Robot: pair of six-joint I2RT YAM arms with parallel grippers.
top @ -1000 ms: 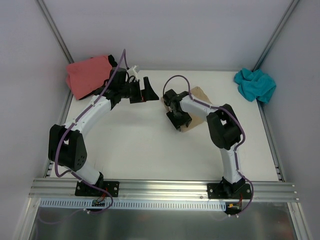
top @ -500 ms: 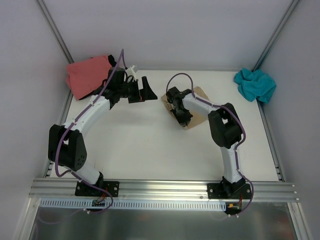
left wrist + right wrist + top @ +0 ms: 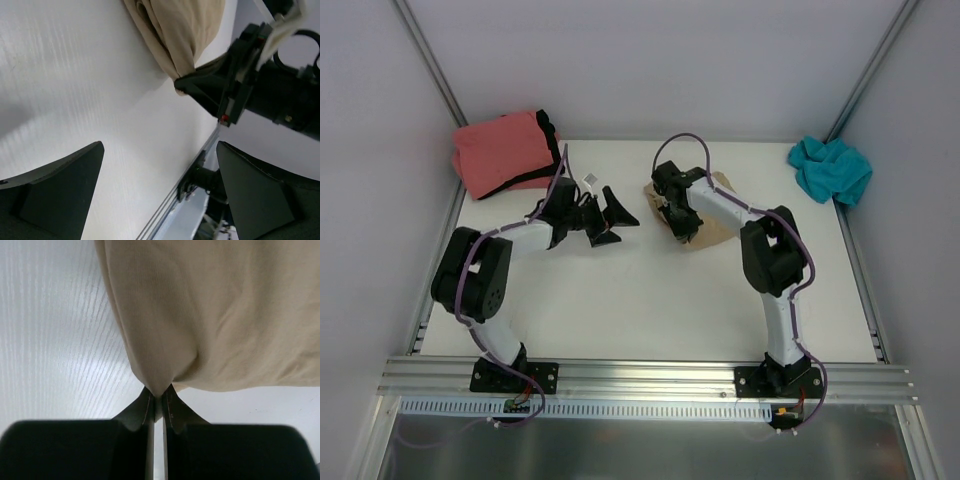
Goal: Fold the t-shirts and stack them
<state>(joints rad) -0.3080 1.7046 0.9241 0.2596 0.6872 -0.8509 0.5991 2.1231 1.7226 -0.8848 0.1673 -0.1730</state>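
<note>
The tan t-shirt (image 3: 718, 222) lies bunched at the back middle of the table, mostly under my right arm. My right gripper (image 3: 678, 214) is shut on a pinched fold of its edge, seen close up in the right wrist view (image 3: 159, 396), with the tan cloth (image 3: 210, 315) hanging from the jaws. My left gripper (image 3: 620, 221) is open and empty just left of the shirt. In its view (image 3: 159, 150) the tan shirt (image 3: 180, 30) and the right gripper (image 3: 200, 89) lie ahead. The coral-pink shirt (image 3: 500, 152) lies on the black one (image 3: 549, 128) at the back left. The teal shirt (image 3: 831, 168) is crumpled at the back right.
The white table (image 3: 620, 300) is bounded by metal rails at the left (image 3: 435, 270) and right (image 3: 860, 270) and a frame rail at the front (image 3: 640, 378). White walls close in the back and sides.
My left arm has drawn back from beside the coral shirt and its gripper has come nearer and lower. My right gripper has closed on the tan fold and lifted it slightly.
</note>
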